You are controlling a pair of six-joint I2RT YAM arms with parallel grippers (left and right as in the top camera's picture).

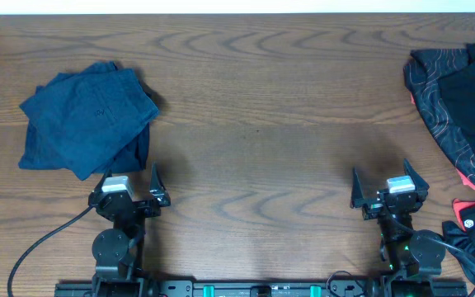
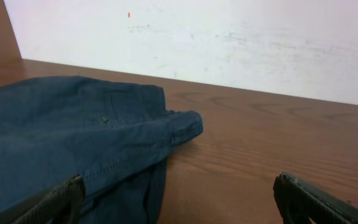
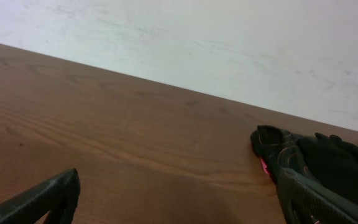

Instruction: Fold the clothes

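While the left gripper point(image 1: 130, 176) and right gripper point(image 1: 383, 178) gape wide and empty, the blue garment point(image 1: 87, 120) lies folded. The black-red clothes point(image 1: 460, 99) sit far right.

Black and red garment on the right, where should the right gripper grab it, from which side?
Probably the left edge of the black and red garment, coming from the table's middle with the right gripper: that edge lies exposed; the rest runs off frame.

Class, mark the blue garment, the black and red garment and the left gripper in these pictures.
blue garment point(image 1: 85, 120), overhead view, middle of the heap.
black and red garment point(image 1: 460, 91), overhead view, its dark middle part.
left gripper point(image 2: 179, 202), left wrist view, gap midway between its fingertips.
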